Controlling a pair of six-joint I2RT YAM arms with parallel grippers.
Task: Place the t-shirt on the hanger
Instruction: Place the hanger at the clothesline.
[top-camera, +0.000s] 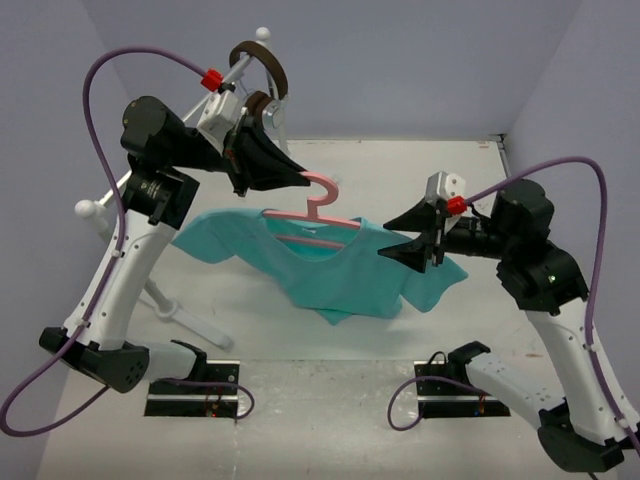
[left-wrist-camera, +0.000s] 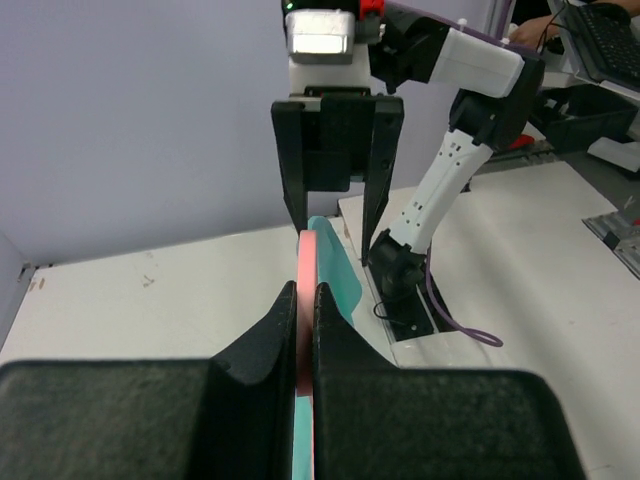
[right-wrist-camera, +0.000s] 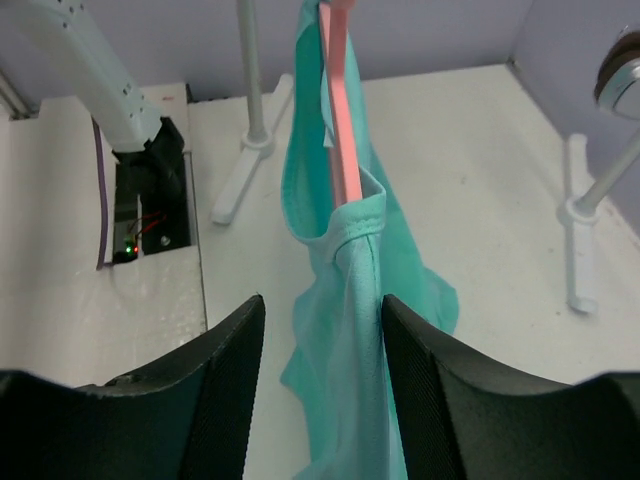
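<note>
The teal-green t-shirt (top-camera: 335, 265) hangs in the air, draped over the pink hanger (top-camera: 310, 212), whose hook sticks up at the middle. My left gripper (top-camera: 300, 178) is shut on the hanger near its hook; in the left wrist view the pink bar (left-wrist-camera: 307, 262) is pinched between the jaws. My right gripper (top-camera: 392, 243) is open beside the shirt's right shoulder. In the right wrist view the shirt (right-wrist-camera: 352, 300) hangs between the open fingers, with the pink hanger (right-wrist-camera: 343, 130) showing through the neck opening.
A white rail stand (top-camera: 165, 305) stands at the left, with brown headphones (top-camera: 270, 70) on its top behind the left arm. The stand's white posts and feet show in the right wrist view (right-wrist-camera: 250, 130). Purple cables loop from both arms.
</note>
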